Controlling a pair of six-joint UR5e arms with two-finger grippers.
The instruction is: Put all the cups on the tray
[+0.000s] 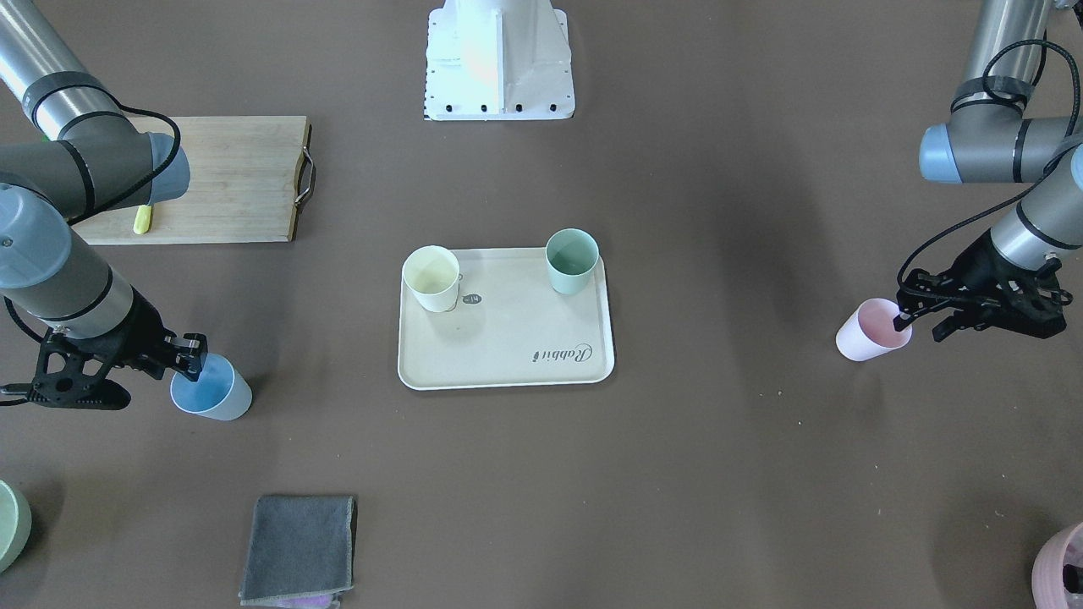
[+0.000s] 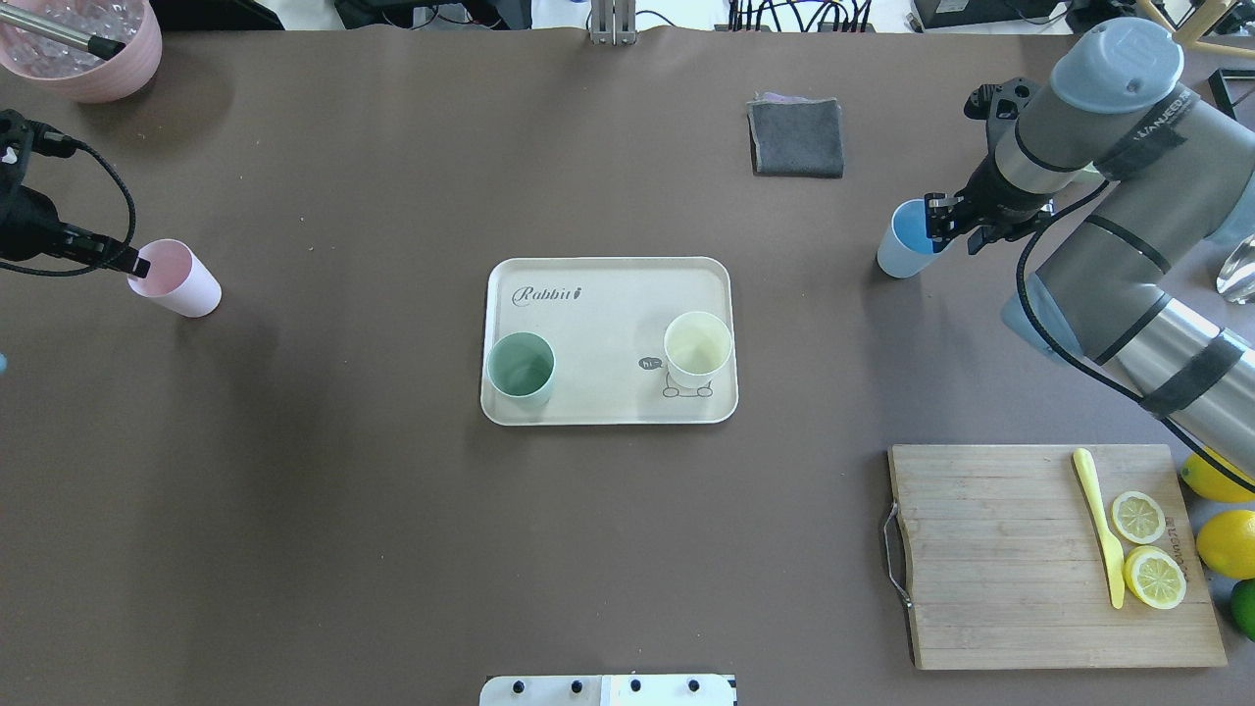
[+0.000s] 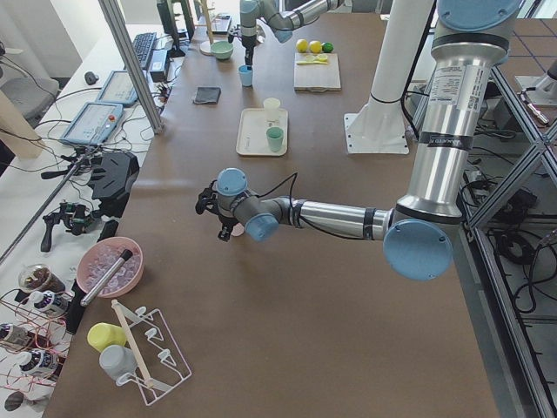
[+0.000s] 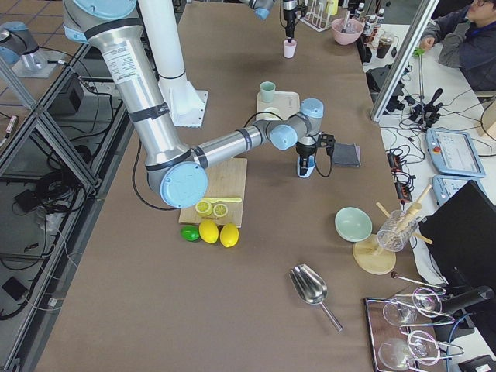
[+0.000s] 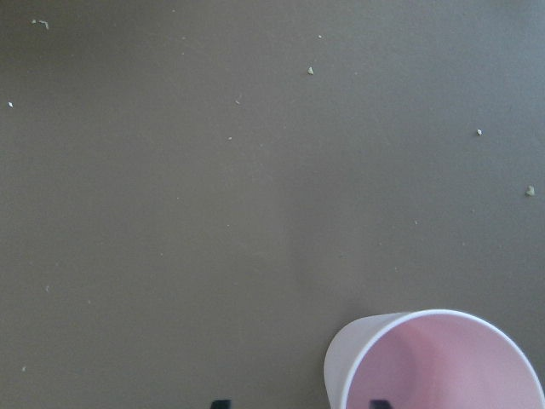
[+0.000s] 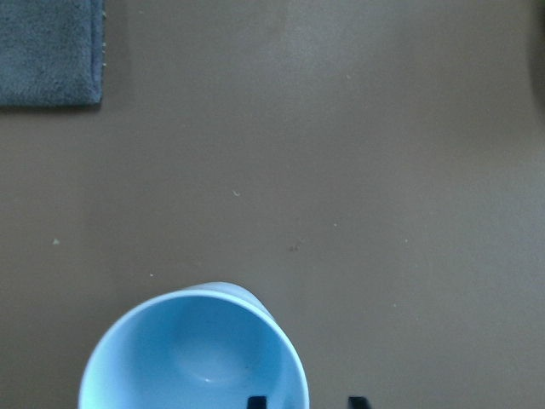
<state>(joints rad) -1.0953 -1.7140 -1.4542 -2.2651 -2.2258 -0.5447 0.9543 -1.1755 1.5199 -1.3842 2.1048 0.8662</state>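
The cream tray (image 2: 608,314) lies mid-table and also shows in the front view (image 1: 508,355). On it stand the mint green cup (image 2: 521,368) and the pale yellow cup (image 2: 698,343). The pink cup (image 2: 176,277) stands on the table at the left. My left gripper (image 2: 137,263) is open, with one finger inside the cup and one outside its wall; the wrist view shows this too (image 5: 298,402). The light blue cup (image 2: 904,240) stands at the right. My right gripper (image 2: 936,230) is open astride its rim in the same way (image 6: 306,400).
A wooden cutting board (image 2: 990,549) with lemon slices and a yellow knife lies near right, with whole lemons beside it. A grey cloth (image 2: 796,137) lies far right of centre. A mauve pot (image 2: 88,49) stands far left. A pale green bowl (image 1: 10,524) sits at a table corner.
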